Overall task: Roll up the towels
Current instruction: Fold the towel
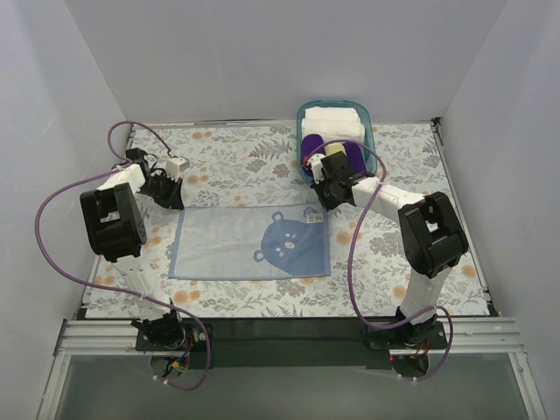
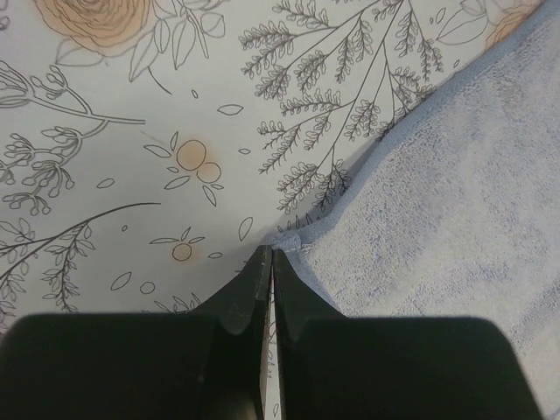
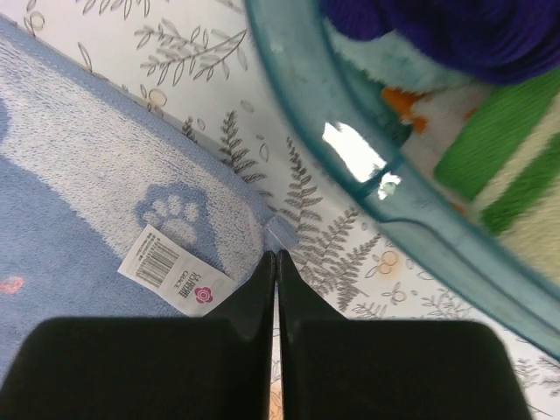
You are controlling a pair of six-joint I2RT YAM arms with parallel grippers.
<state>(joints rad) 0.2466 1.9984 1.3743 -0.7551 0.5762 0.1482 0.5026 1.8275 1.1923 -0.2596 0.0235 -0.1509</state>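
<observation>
The light blue towel (image 1: 249,245), printed with a bear face, lies spread flat on the floral tablecloth. My left gripper (image 1: 178,205) is shut with its tips at the towel's far left corner (image 2: 293,241); a bit of cloth is pinched between the jaws. My right gripper (image 1: 323,205) is shut with its tips at the far right corner (image 3: 284,232), beside a white barcode label (image 3: 175,271). A pale yellow-green towel with green marks (image 3: 499,149) lies in the basket, partly hidden in the top view.
A teal basket (image 1: 302,118) stands at the back, just behind my right gripper, holding white folded towels (image 1: 332,121) and deep purple rolls (image 1: 311,149). White walls enclose the table on three sides.
</observation>
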